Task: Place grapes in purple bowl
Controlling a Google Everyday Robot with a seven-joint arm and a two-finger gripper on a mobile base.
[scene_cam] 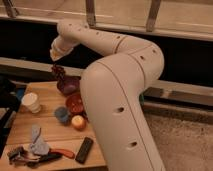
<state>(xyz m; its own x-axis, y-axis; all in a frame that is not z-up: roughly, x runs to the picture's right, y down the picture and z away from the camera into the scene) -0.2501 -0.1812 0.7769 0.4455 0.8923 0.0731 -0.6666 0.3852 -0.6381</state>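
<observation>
My gripper [56,61] is at the upper left, at the end of the white arm that arches over the table. It is opening above the grapes [59,72], a dark reddish-brown bunch just below it. The grapes are over the far left rim of the purple bowl [69,86], which stands at the back of the wooden table [55,132]. The lowest grapes are close to the bowl's rim; I cannot tell if they touch it.
A red-orange bowl [76,104] stands in front of the purple bowl. A small blue dish [61,115] and a round yellow-orange fruit [78,122] are nearer. A white cup [31,102] is at the left. A cloth [37,144], an orange-handled tool [61,153] and a black remote [84,150] lie at the front.
</observation>
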